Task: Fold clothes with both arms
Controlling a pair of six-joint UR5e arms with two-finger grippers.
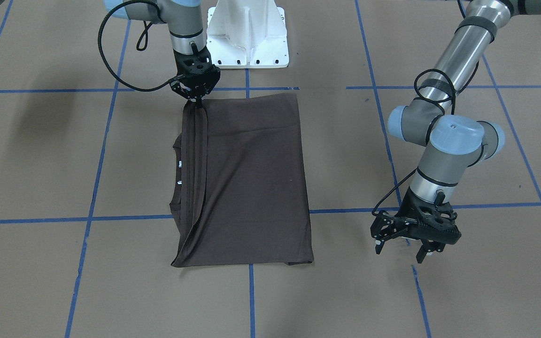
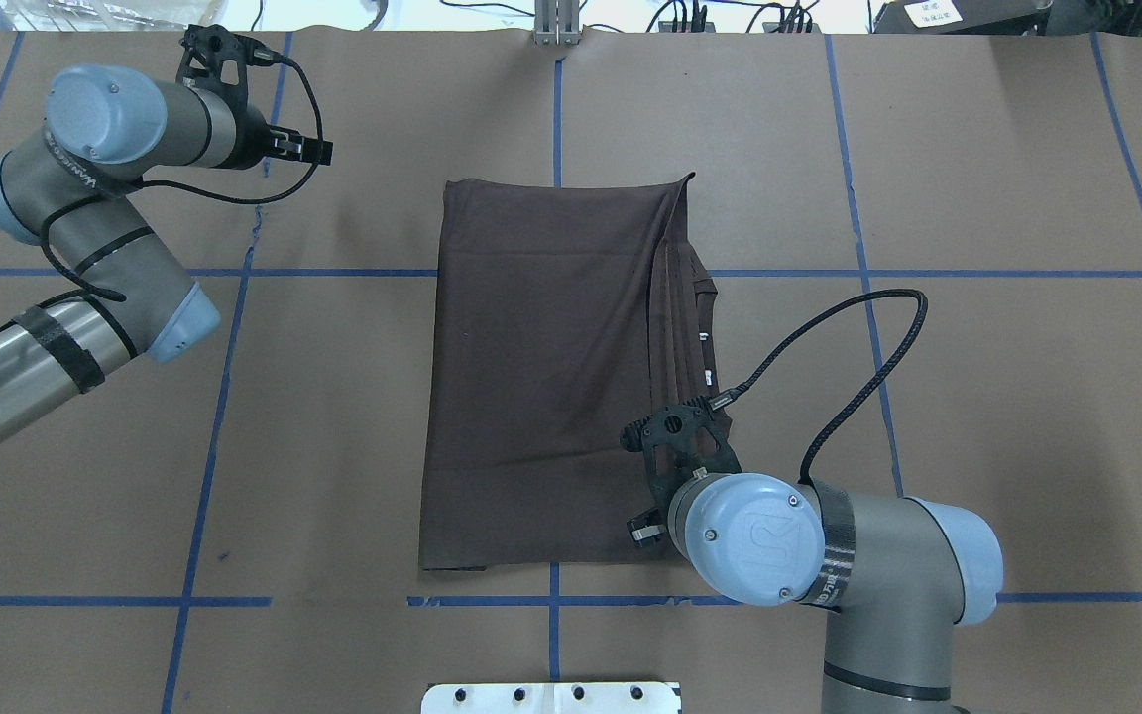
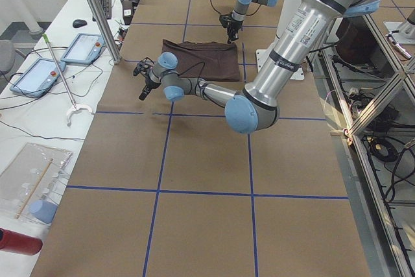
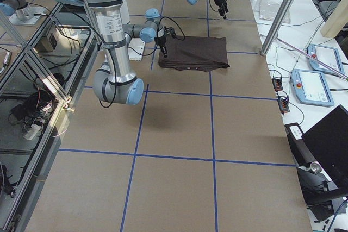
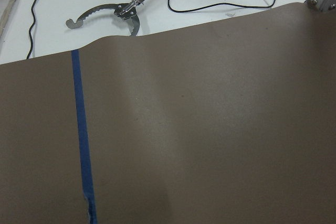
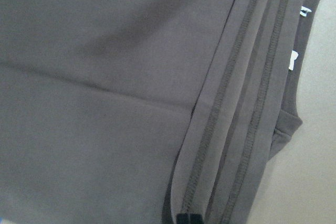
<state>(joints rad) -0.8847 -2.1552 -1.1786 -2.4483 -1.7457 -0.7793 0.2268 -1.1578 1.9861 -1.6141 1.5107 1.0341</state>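
Note:
The dark grey-brown T-shirt (image 1: 251,178) lies folded into a rectangle on the brown table, also in the overhead view (image 2: 541,367) and the right wrist view (image 6: 105,77). Its collar with small white labels (image 1: 180,164) shows at one long side. My right gripper (image 1: 198,104) is shut just above the stitched hem edge (image 6: 210,129) at the shirt's corner nearest the robot base. My left gripper (image 1: 401,251) is open and empty, just above the table, well off to the shirt's side. The left wrist view shows bare table and part of the white bench.
The white pedestal base (image 1: 247,33) stands at the table edge close to the right gripper. Blue tape lines (image 1: 92,188) cross the brown table. A metal reach-grabber tool (image 5: 113,11) lies on the white bench beyond the far edge.

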